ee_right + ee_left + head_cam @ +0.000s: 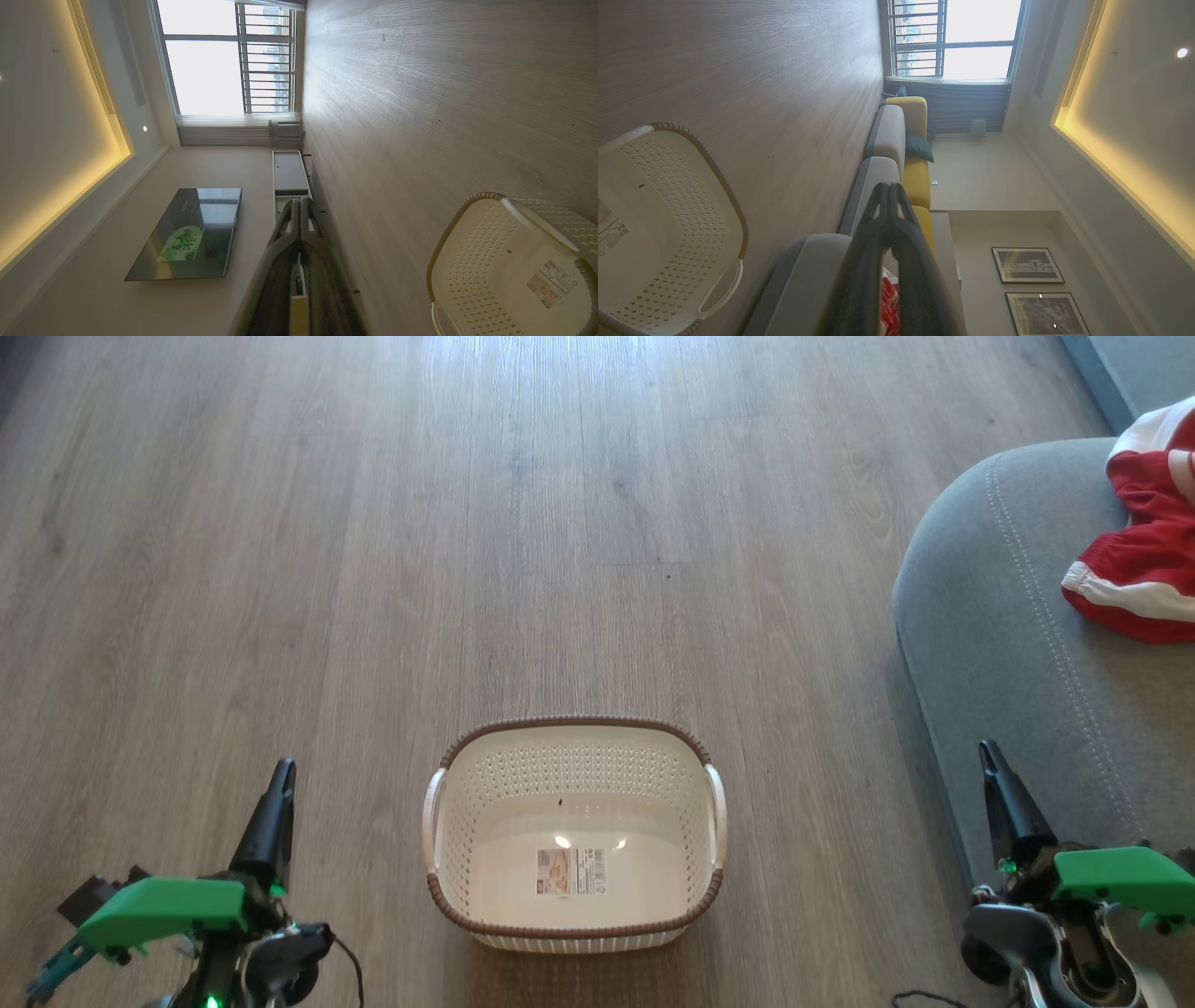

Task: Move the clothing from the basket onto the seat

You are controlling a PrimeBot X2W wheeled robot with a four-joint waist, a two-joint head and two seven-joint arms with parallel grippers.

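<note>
Left jaws and right jaws sat closed and empty either side of the basket (579,775), bare on the floor (373,523). I saw the clothing (1144,555) heaped on the seat (999,644), back from its rounded edge. I judged it soft, light and floppy, best pinched at a bunched fold.

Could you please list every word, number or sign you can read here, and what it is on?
Label in the basket: barcode and print, too small to read.
TV: characters on a green picture, too blurred to read.
None can be quoted.
</note>
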